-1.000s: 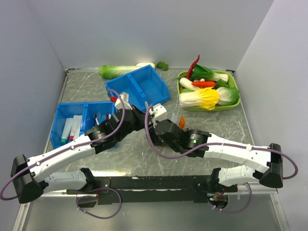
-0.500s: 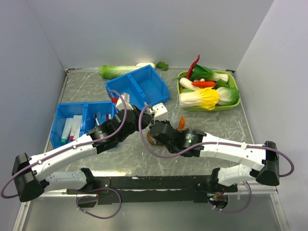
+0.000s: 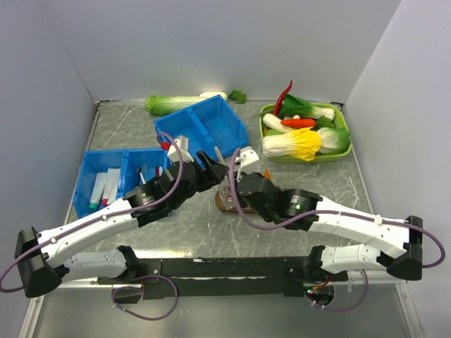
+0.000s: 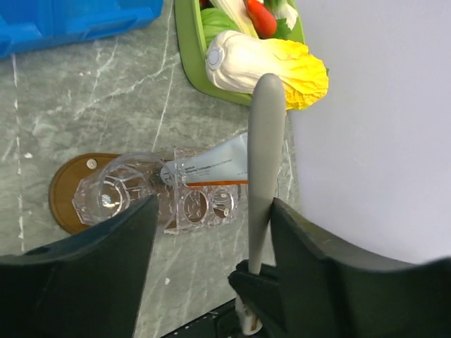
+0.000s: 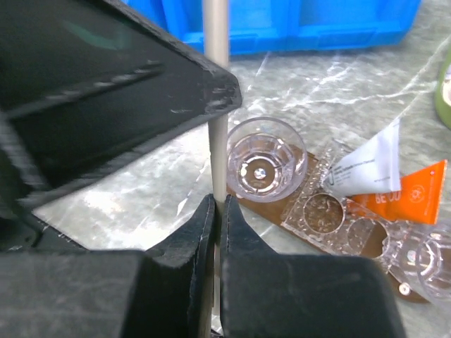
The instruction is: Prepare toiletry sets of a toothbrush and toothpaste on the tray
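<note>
Blue bin (image 3: 211, 123) behind tray (image 4: 65, 201), vegetables (image 3: 303, 137) right

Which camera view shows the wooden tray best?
The right wrist view: most of the tray shows, under cups and tubes. The left wrist view shows one rounded end, the rest covered by cups. The top view shows only a brown sliver.

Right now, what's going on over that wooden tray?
Above the tray, the right gripper is shut on a slim grey brush, while the left gripper has its jaws open around the same handle. It looks like a handover. One clear cup stands empty at the tray's end. A white tube and an orange tube stand in the clear holder between the cups.
</note>
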### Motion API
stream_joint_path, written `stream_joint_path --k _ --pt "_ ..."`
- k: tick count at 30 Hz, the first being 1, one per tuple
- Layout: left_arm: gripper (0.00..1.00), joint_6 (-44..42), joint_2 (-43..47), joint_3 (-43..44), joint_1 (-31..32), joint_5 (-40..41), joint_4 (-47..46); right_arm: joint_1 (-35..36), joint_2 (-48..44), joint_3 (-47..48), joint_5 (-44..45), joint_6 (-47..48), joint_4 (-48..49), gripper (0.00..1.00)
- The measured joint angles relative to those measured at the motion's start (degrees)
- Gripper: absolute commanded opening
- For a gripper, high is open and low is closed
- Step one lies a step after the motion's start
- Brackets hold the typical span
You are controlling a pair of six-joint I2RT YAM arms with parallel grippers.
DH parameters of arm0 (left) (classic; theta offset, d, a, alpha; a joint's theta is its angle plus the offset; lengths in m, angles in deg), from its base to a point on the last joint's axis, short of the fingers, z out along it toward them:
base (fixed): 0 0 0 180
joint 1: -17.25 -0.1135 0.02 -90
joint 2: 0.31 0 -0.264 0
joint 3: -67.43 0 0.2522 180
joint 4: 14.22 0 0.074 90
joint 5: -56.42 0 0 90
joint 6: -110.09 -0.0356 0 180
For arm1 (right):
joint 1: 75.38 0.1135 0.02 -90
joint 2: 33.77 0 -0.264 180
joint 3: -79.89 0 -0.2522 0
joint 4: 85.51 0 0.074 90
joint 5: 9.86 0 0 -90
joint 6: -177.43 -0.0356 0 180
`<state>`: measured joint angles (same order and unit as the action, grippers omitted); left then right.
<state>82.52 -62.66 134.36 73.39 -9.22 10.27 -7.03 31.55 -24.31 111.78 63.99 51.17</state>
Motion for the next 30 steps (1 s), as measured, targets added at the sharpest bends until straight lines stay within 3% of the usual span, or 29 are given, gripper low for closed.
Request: stream_joint_path --k 7,15,21,30 --pt "0.94 -5.0 5.6 -1.1 0.0 0.4 -1.6 -7.7 -6.8 -4.1 -11.4 2.4 1.7 0.0" --pt "0.98 -13.6 6.3 -1.2 0.0 -7.1 -6.0 -13.6 -13.6 -7.9 -27.4 5.6 4.1 0.0" --pt "0.91 -13.0 6.1 -1.8 0.0 -11.1 -9.6 -16.2 -15.5 -9.1 -35.5 6.8 6.3 0.0" --pt "0.58 -8.2 2.5 -1.8 -0.6 -12.2 -9.7 -16.7 -15.6 -10.4 -42.7 7.9 9.0 0.0"
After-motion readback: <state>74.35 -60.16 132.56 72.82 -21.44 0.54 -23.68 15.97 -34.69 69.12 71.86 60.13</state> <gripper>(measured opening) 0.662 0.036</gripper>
